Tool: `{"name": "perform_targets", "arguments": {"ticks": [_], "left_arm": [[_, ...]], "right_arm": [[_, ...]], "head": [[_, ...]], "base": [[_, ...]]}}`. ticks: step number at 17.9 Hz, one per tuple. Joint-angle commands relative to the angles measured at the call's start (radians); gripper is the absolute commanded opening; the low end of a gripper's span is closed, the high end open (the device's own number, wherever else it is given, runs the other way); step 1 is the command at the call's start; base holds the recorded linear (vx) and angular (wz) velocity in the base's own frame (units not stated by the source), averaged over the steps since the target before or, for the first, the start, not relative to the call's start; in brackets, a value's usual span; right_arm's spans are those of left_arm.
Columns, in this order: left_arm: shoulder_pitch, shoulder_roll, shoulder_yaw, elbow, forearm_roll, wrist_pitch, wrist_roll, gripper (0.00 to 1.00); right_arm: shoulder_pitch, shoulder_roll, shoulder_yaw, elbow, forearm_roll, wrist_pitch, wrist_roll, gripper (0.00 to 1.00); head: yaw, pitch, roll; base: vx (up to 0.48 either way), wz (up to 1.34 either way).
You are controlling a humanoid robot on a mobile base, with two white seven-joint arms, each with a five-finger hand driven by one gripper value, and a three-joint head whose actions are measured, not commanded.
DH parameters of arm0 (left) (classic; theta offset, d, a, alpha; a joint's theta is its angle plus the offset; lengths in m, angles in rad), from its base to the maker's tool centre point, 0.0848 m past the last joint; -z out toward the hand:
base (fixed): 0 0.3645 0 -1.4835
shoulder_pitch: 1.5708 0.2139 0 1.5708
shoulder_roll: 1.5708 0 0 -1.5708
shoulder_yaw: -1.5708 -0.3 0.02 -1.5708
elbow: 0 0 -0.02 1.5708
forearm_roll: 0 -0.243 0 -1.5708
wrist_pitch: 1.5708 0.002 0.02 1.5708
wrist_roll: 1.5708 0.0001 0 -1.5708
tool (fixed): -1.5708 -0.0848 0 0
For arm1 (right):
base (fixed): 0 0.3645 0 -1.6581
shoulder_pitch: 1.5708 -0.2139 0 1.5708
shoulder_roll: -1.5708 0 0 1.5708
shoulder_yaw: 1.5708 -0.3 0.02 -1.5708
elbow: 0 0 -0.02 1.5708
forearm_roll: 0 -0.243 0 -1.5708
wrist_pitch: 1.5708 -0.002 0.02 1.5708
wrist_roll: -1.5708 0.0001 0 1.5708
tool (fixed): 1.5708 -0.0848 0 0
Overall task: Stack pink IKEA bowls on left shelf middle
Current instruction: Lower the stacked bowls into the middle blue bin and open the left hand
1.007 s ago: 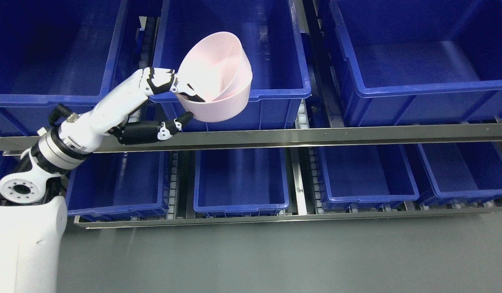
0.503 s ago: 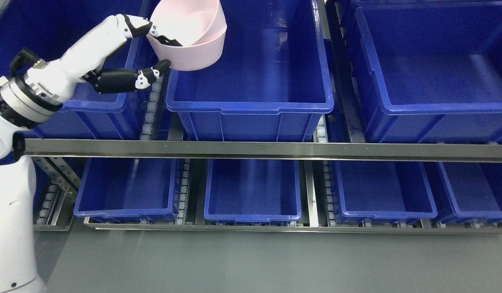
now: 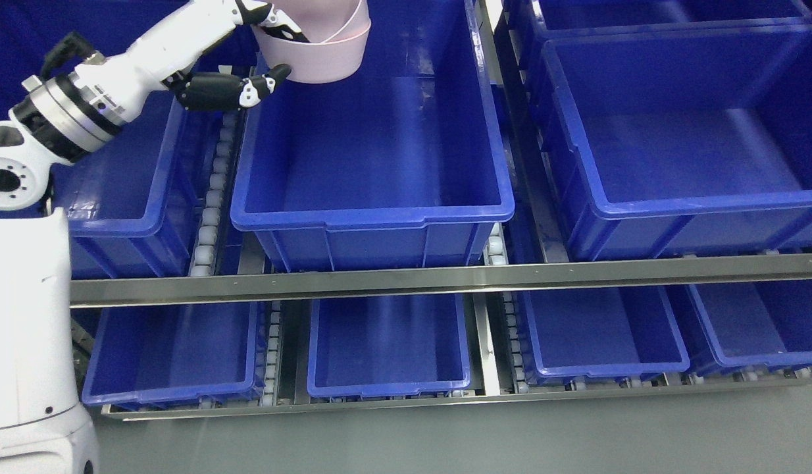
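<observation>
Left robot hand [image 3: 274, 39] gripping the pink bowls [image 3: 320, 56] at the near-left wall: white fingers [image 3: 264, 13] over the rim at the top edge of the frame, black thumb [image 3: 274, 71] pressed against the outside low down. Right arm not visible.

Bowls at top of frame, partly cut off. A curved line along the wall suggests two nested, but the count can't be confirmed. They hang over the far-left corner of the middle bin [image 3: 373, 214] on the upper shelf; whether the base touches the bin floor can't be told.

Risks, as judged:
- Pinch grip on one side only. If the bowls are nested, the inner one could slip or tilt out on release.
- Thumb sits right by the bin's left wall [image 3: 245, 151]. Lowering further could catch the thumb or forearm on that rim and twist the bowls.
- If let go while off the floor, the bowls may land tilted or roll.
- Roller track [image 3: 212, 197] between the middle bin and the left bin [image 3: 152, 197] is a gap; a leftward drift could drop a bowl there.
</observation>
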Motion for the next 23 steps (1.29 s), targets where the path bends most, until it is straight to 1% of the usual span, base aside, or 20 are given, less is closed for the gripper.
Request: {"name": "perform_targets", "arguments": {"ticks": [1, 4, 8, 10, 13, 19, 21, 22, 23], "left_arm": [[-0.026, -0.135, -0.072, 0.103, -0.074, 0.006, -0.001, 0.04], [-0.019, -0.135, -0.079, 0.103, -0.09, 0.008, -0.009, 0.04], [0.03, -0.123, -0.177, 0.12, -0.135, 0.032, -0.027, 0.04], [0.067, -0.123, -0.201, 0.12, -0.175, 0.062, -0.035, 0.04], [0.09, -0.126, -0.211, 0.12, -0.183, 0.08, -0.05, 0.05], [0.087, -0.126, -0.201, 0.12, -0.183, 0.099, -0.049, 0.07], [0.089, -0.128, -0.192, 0.12, -0.183, 0.099, -0.044, 0.12], [0.087, -0.126, -0.191, 0.12, -0.183, 0.099, -0.041, 0.19], [0.087, -0.125, -0.189, 0.118, -0.185, 0.1, -0.04, 0.31]], "right_arm": [[0.029, -0.017, -0.011, -0.034, 0.0, 0.001, 0.0, 1.0], [0.029, -0.017, -0.011, -0.034, 0.0, -0.001, 0.0, 1.0], [0.029, -0.017, -0.011, -0.034, 0.0, 0.001, 0.0, 1.0], [0.029, -0.017, -0.011, -0.034, 0.0, 0.001, 0.0, 1.0], [0.029, -0.017, -0.011, -0.034, 0.0, 0.001, 0.0, 1.0], [0.029, -0.017, -0.011, -0.034, 0.0, 0.001, 0.0, 1.0], [0.029, -0.017, -0.011, -0.034, 0.0, -0.001, 0.0, 1.0], [0.029, -0.017, -0.011, -0.034, 0.0, 0.001, 0.0, 1.0], [0.029, -0.017, -0.011, -0.034, 0.0, -0.001, 0.0, 1.0]], "head": [[0.0, 0.0, 0.0], [0.0, 0.0, 0.0], [0.0, 0.0, 0.0], [0.0, 0.0, 0.0], [0.0, 0.0, 0.0], [0.0, 0.0, 0.0], [0.0, 0.0, 0.0], [0.0, 0.0, 0.0], [0.0, 0.0, 0.0]], "base": [[0.102, -0.08], [0.087, -0.08], [0.065, -0.04], [0.033, -0.05], [0.017, -0.02], [0.0, 0.0], [0.0, 0.0], [0.0, 0.0], [0.0, 0.0]]}}
